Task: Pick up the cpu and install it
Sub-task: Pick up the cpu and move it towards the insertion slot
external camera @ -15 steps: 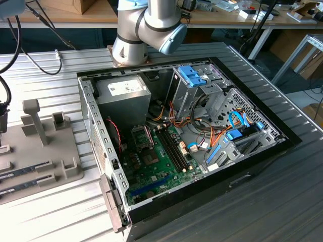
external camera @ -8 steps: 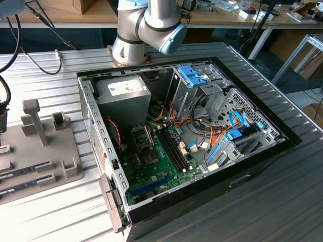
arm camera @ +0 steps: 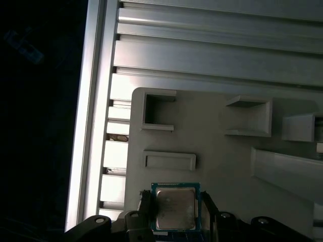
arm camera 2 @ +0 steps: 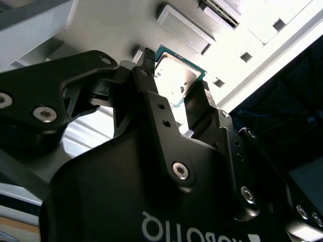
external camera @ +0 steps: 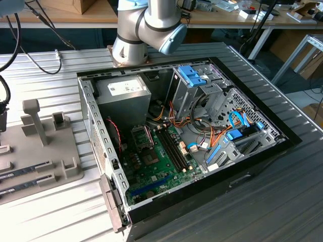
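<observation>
- My jaws were clenched on the cpu [arm camera 2: 176,80]. In both wrist views one fingertip [arm camera 2: 146,56] pressed one edge of the chip and the other pressed the opposite edge.
- The cpu [arm camera: 174,210] sat squarely between my fingertips [arm camera: 145,200], silver lid toward the cameras, over the grey tray [arm camera: 217,166]. It had cleared the tray.
- The chip is square, so it had no long axis to speak of. Its free edges ran along the line of my grip and the gripped edges lay along the fingers.
- In the exterior view, the tray [external camera: 68,169] lay on the ribbed bench [external camera: 50,68] at nine o'clock from the open computer case [external camera: 88,116], just beside it.
- Inside the case, what I took for the socket [external camera: 143,137] sat on the green board at about six o'clock from the grey power-supply box [external camera: 123,93].
- By my count:
  - one cpu
  - one tray
  - one case
  - one power-supply box
  - two long narrow sticks [external camera: 22,171] lying in the tray
  - one arm [external camera: 149,25], at twelve o'clock from the case
</observation>
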`<control>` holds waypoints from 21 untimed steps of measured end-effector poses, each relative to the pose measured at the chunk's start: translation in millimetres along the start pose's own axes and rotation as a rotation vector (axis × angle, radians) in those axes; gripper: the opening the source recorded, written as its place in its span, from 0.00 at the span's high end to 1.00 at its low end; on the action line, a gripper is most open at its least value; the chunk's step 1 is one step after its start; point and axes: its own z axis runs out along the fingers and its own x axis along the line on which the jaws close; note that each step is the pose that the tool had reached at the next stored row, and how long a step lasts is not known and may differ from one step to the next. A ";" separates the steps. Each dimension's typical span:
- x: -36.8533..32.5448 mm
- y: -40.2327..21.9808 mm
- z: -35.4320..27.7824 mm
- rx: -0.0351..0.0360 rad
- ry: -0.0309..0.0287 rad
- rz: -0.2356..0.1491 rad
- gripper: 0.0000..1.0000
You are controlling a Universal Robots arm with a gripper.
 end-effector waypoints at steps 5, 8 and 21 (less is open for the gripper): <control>0.0 0.0 -0.6 0.0000 -0.0001 0.000 0.53; 0.0 0.0 -1.0 0.0000 -0.0001 0.000 0.53; -0.1 0.1 -3.7 0.0000 0.0000 0.000 0.53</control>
